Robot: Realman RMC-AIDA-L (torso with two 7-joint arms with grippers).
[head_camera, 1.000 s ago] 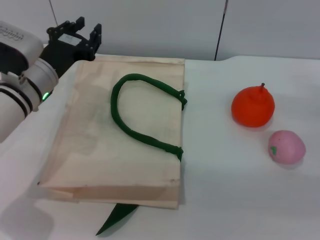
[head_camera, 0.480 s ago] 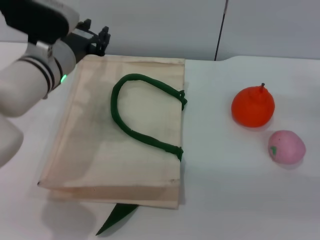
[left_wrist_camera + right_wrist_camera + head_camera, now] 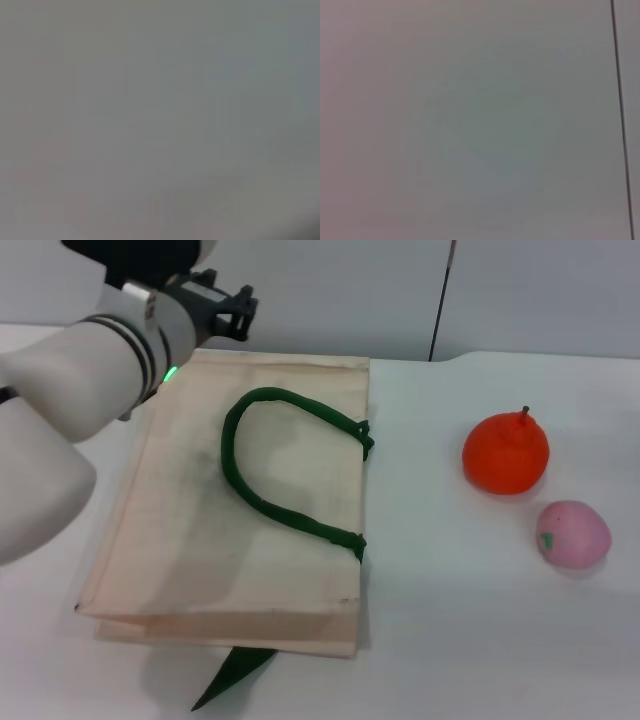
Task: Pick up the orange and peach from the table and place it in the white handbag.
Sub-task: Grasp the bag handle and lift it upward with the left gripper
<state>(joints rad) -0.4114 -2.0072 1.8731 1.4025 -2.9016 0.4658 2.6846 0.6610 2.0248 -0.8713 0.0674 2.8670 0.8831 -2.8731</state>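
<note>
Orange [image 3: 506, 453] & peach [image 3: 573, 534]: prob. light, round, roll-prone on desk [image 3: 450, 640]; grip across widest part. Left gripper [image 3: 228, 312] over white handbag [image 3: 180, 530], jaws part open.

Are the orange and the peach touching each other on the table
Apart. The head view shows a strip of bare white table between the orange and the smaller peach, which lies nearer the camera and slightly to the right.
</note>
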